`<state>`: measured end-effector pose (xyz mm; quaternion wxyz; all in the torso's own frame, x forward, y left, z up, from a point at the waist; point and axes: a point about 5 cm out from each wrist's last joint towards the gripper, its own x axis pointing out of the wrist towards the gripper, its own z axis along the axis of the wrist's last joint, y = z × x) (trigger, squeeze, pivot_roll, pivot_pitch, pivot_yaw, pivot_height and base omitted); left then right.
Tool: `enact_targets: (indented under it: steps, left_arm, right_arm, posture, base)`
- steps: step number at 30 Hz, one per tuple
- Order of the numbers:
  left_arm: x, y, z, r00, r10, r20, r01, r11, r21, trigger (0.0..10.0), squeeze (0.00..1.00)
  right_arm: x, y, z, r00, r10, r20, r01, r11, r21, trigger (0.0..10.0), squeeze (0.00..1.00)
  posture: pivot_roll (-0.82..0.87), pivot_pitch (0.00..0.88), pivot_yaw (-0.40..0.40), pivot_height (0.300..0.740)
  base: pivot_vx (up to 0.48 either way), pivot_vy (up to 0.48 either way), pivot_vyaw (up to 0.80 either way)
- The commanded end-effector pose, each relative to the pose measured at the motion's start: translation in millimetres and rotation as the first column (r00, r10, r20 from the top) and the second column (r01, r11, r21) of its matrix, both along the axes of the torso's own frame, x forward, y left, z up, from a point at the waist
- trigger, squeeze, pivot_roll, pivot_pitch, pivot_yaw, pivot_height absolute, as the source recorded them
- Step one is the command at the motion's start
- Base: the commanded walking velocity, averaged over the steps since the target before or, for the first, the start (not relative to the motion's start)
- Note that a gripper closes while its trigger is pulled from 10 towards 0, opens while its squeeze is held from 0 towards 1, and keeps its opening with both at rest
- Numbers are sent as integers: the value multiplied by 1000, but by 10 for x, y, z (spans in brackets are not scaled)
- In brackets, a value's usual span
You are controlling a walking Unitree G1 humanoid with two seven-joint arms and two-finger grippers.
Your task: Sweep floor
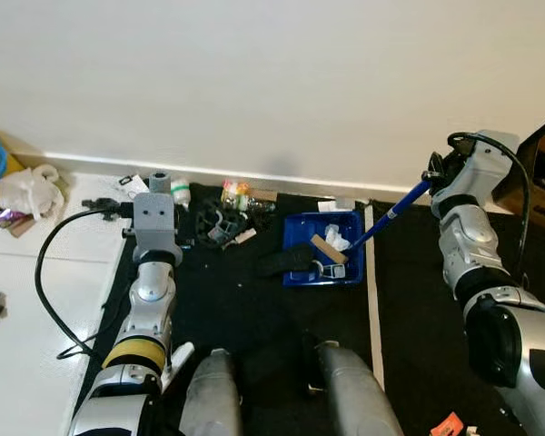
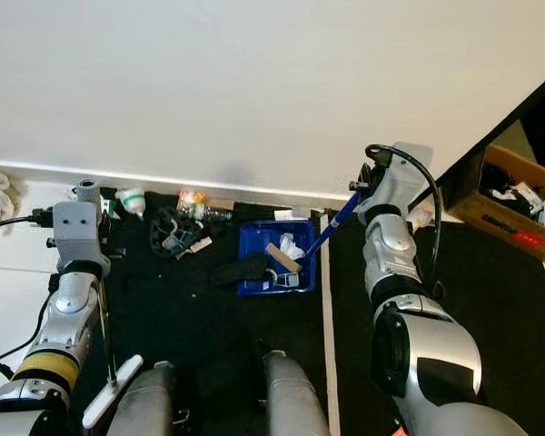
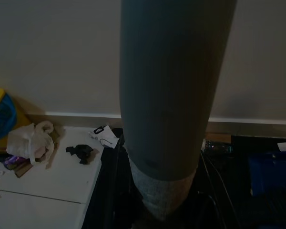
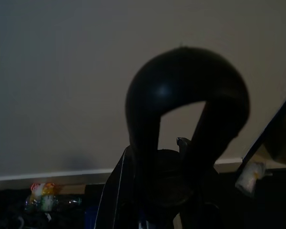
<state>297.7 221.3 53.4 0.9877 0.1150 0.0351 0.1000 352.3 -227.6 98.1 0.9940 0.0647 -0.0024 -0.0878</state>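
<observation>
- Black mat [image 1: 254, 309] covered the floor in front of the robot's legs, with white floor [image 1: 36, 300] on its left and a pale wall [image 1: 272, 82] beyond.
- Left gripper [image 1: 159, 182] held a grey pole [image 3: 174, 95] upright (the broom handle, judging by its look); fingers hidden, so the grip could not be told.
- Right gripper [image 2: 368, 182] was up near the wall, at the top end of the blue dustpan handle [image 2: 331, 224]; fingers not visible, closure could not be told.
- Blue dustpan [image 1: 322, 250] lay on the mat near the wall, holding white scraps and a wooden piece.
- Loose litter [image 1: 222, 218] lay just left of the dustpan.
- Judgement: sweeping into the pan was under way; next move calls for drawing the litter rightward into it.
</observation>
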Motion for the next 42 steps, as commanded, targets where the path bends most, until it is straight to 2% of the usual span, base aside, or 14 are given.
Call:
enact_targets:
  steps: [1,6,11,15,19,28,31,34,38,42]
  left_arm:
    - [26,-14,36,1000,-16,26,15,999,28,10000,0]
    - [58,34,79,999,13,45,-15,1000,27,10000,0]
    - [58,12,58,999,-12,31,11,999,32,10000,0]
    - [50,12,40,999,-22,24,21,999,43,10000,0]
    - [43,23,55,999,-35,36,33,998,57,10000,0]
    - [82,-9,66,998,-59,27,57,996,74,10000,0]
    - [144,-23,59,998,-54,-12,54,994,96,10000,0]
    - [185,10,99,1000,-13,-1,14,995,102,10000,0]
    - [233,34,161,999,27,21,-29,997,73,10000,0]
    - [322,33,248,994,94,50,-95,995,17,10000,0]
  right_arm:
    - [-46,-40,-16,999,-26,33,26,999,20,10000,0]
    - [-111,-7,-148,1000,10,-9,-9,999,35,10000,0]
    - [-173,38,-278,996,54,-65,-52,998,32,10000,0]
    - [-210,34,-323,996,50,-69,-47,998,48,10000,0]
    - [-282,12,-409,997,26,-73,-17,993,117,10000,0]
    - [-424,-88,-548,989,-8,-147,9,1000,3,10000,0]
    - [-393,-54,-507,990,29,-135,-35,998,-47,10000,0]
    - [-360,-1,-480,988,59,-143,-76,990,-119,10000,0]
    - [-323,30,-443,990,54,-129,-68,991,-114,10000,0]
    - [-262,161,-409,989,86,-117,-98,990,-105,10000,0]
  posture:
    - [63,46,-97,740]
    - [84,49,-92,740]
    - [80,57,-70,740]
    - [79,60,-65,740]
    - [79,61,-58,740]
    - [67,80,-54,740]
    - [53,124,-52,740]
    - [45,151,-50,740]
    - [43,189,-49,740]
    - [40,227,-52,740]
  base:
    - [0,0,0]
    - [0,0,0]
    - [0,0,0]
    - [0,0,0]
    - [0,0,0]
    - [0,0,0]
    - [0,0,0]
    - [0,0,0]
    - [0,0,0]
    - [0,0,0]
